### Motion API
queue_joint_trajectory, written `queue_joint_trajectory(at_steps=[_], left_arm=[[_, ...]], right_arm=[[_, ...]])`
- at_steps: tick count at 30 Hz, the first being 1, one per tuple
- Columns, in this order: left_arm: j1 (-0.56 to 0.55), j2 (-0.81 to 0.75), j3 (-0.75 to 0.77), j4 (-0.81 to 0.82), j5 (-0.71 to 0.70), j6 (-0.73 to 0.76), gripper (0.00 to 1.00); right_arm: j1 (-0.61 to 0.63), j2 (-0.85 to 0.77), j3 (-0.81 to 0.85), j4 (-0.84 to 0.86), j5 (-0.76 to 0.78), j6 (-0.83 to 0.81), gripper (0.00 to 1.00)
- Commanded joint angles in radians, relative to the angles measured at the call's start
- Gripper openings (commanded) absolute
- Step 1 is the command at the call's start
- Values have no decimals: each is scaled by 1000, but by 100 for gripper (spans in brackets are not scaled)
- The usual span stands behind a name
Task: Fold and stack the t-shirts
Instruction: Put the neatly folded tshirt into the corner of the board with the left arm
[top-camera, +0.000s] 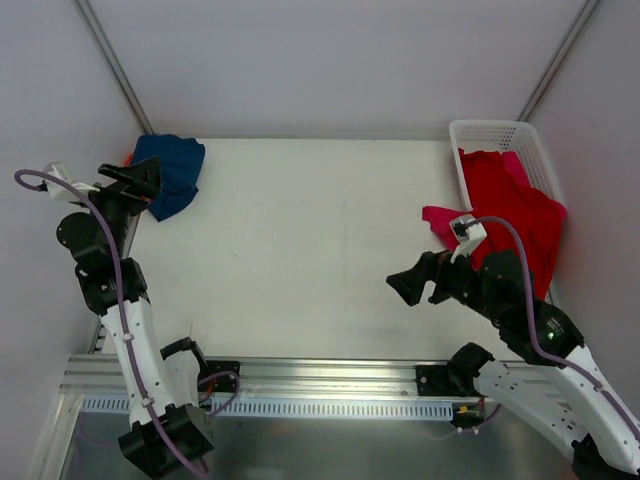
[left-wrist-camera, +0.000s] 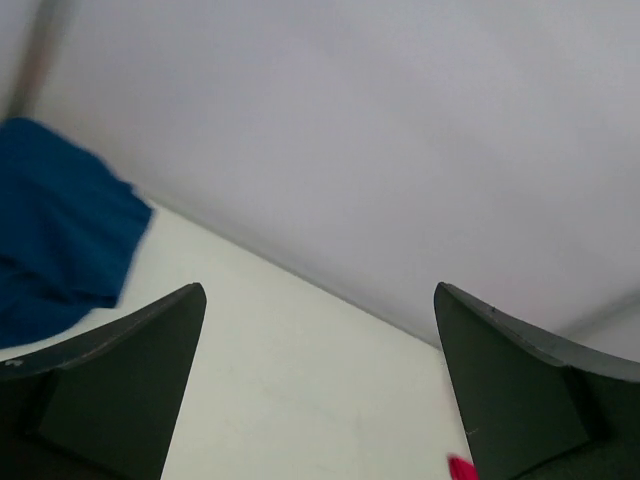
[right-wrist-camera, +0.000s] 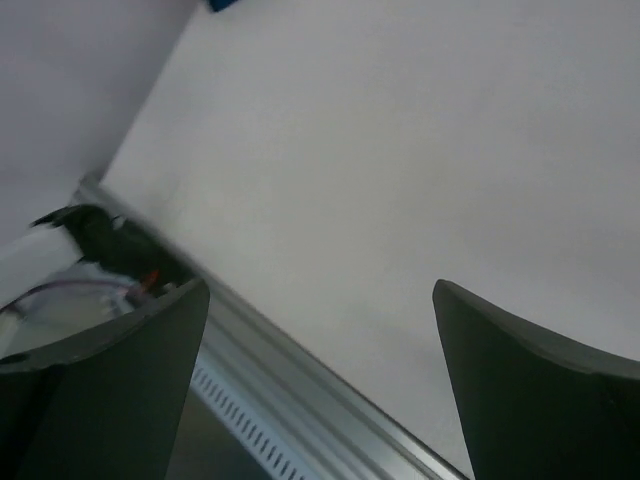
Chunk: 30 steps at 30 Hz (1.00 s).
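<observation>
Lying bunched at the far left corner of the table (top-camera: 300, 250): navy t-shirt (top-camera: 172, 172). Red t-shirt (top-camera: 510, 195) heaped in basket (top-camera: 490, 130) far right, pink t-shirt (top-camera: 443, 221) spilling tableward. Left gripper (left-wrist-camera: 320, 290) raised beside navy t-shirt, jaws wide, holding nothing. Right gripper (right-wrist-camera: 320, 285) hovers over the table, likewise.

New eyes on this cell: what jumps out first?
The bright red t-shirt spilling out of the white basket at the far right of the table, with a pink one poking out beside it. Opposite, a navy t-shirt lies crumpled in the far left corner. The left gripper and right gripper are both open and empty.
</observation>
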Motion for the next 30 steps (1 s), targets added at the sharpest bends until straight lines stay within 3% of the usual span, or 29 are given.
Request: queue_joint_trajectory(at_steps=[1,3,4,5,7,9,10,12,13,14,15,16,18,20,21,23,25,26,27,30], left_arm=[[-74,-8,-17,140,375,-15,99],[-128,1,-16,137,504,10,99],[-176,1,-21,134,545,19,99],[-193,-1,-30,124,585,49,99],[-224,-28,-29,0,667,127,99],[-256,-91,-24,-128,670,305,99],[-277,-114,-42,-196,600,353,99],[-345,-169,-59,-257,509,436,99],[-354,-186,-56,-321,395,476,99],[-368,-220,-52,-363,307,490,99],[-372,-235,-38,-450,205,510,99],[-376,-254,-36,-483,-23,507,99],[-385,-277,-36,-532,-182,523,99],[-403,-231,-33,-599,-378,517,99],[-411,-202,-26,-616,-394,520,99],[-420,-80,-12,-675,-392,525,99],[-432,-7,34,-721,-372,533,99],[-435,30,43,-741,-343,534,99],[-437,36,52,-745,-303,539,99],[-446,-8,60,-749,-240,533,99]], right_arm=[[6,135,175,218,-609,-97,100],[9,285,244,310,-857,-30,99],[29,336,287,380,-1082,19,100],[52,381,299,531,-1157,109,99],[122,479,341,594,-1225,106,100],[151,576,434,315,-1201,-142,99],[173,705,551,25,-1102,-252,99],[217,854,662,-195,-886,-426,100],[239,1007,724,-365,-515,-433,100],[259,1080,828,-438,-290,-384,99],[305,1220,873,-578,218,-350,100],[325,1290,948,-646,443,-310,100],[366,1402,976,-809,892,-141,99],[382,1484,974,-866,1019,-16,99],[398,1486,958,-862,1066,83,99],[428,1425,862,-795,1062,129,99],[451,1336,751,-556,983,43,99],[483,1223,609,-449,953,-6,99],[498,1164,539,-267,899,-49,100],[512,940,293,-15,749,-143,100]])
